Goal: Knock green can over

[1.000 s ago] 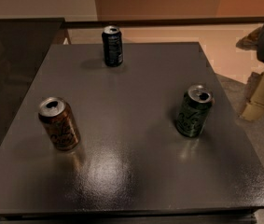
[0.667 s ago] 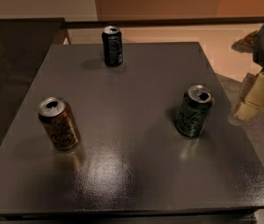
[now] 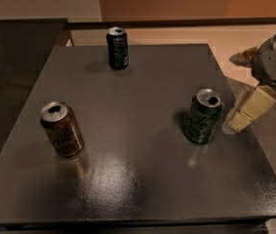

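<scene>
Claw (image 3: 240,118): hovering at the worktop's (image 3: 128,179) right edge; spread fully open.
Green can (image 3: 203,116): standing upright just left of the claw.
Push: aiming high and sweeping left should be tipping it.

We work from a single view. Our camera sits above the near side of the counter (image 3: 128,179) and tilts steeply down, facing across it toward the far wall. It is close enough that the dark counter fills most of the frame, its near edge running along the bottom. The green can (image 3: 203,116) stands right of centre, the black can (image 3: 117,48) near the far edge, the orange-gold can (image 3: 62,129) at the left. The hand (image 3: 247,113) shows at the right edge, just beside the green can.
</scene>
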